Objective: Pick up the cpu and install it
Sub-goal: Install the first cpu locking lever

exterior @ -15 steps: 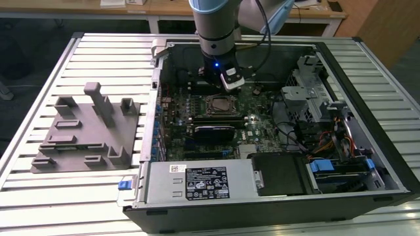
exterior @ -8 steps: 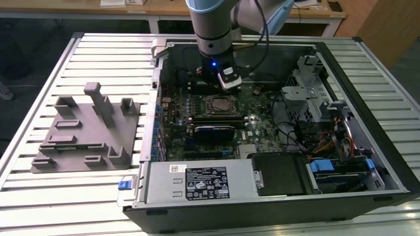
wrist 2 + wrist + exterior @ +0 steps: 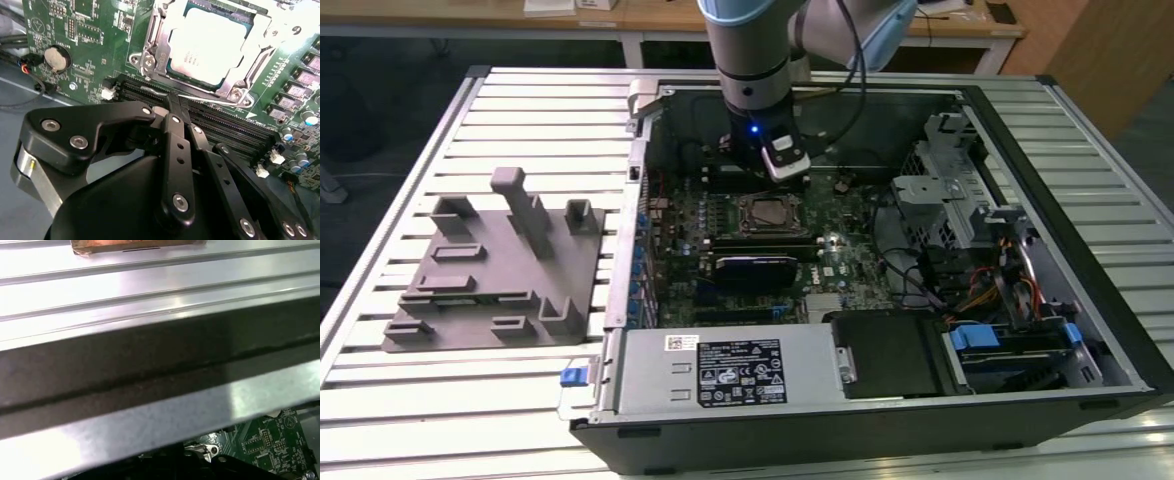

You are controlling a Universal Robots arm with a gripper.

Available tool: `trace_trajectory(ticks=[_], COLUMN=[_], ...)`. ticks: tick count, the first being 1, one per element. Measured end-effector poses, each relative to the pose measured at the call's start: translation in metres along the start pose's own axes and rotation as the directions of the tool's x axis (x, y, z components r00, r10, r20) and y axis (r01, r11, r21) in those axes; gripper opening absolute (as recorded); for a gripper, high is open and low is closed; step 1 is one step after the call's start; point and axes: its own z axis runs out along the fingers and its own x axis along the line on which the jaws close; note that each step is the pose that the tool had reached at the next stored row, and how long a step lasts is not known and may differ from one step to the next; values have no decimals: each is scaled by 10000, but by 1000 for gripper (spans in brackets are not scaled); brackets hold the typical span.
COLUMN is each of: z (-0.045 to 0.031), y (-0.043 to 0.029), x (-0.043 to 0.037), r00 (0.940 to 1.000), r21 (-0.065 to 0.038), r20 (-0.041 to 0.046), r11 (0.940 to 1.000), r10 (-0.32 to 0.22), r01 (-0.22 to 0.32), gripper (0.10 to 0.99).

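Observation:
The cpu (image 3: 207,45) is a silvery-white square lying flat in the motherboard socket, with the metal socket frame (image 3: 155,47) around it. In the exterior view the cpu (image 3: 767,212) sits near the middle of the open computer case. My gripper (image 3: 176,100) hangs just beside the socket, over the memory slots, with its black fingers (image 3: 172,135) pressed together and nothing between them. In the exterior view the gripper (image 3: 785,172) is above and slightly behind the socket, apart from the cpu.
A grey plastic fixture (image 3: 494,265) with upright posts stands on the slatted table (image 3: 400,400) at the exterior view's left. Inside the case are the power supply (image 3: 720,372), drive cage (image 3: 961,200), memory slots (image 3: 235,130) and a coin battery (image 3: 56,57). The case wall (image 3: 150,365) runs close by.

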Motion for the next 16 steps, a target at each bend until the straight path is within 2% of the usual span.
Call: trace_trajectory(ticks=[4,16], z=[10,56], y=[-2,-11], x=[1,9], r00=[9996,9984], r21=[64,143], r20=[63,136], r11=[9996,9983], r10=[277,555], r01=[-277,-557], gripper=[106,106])
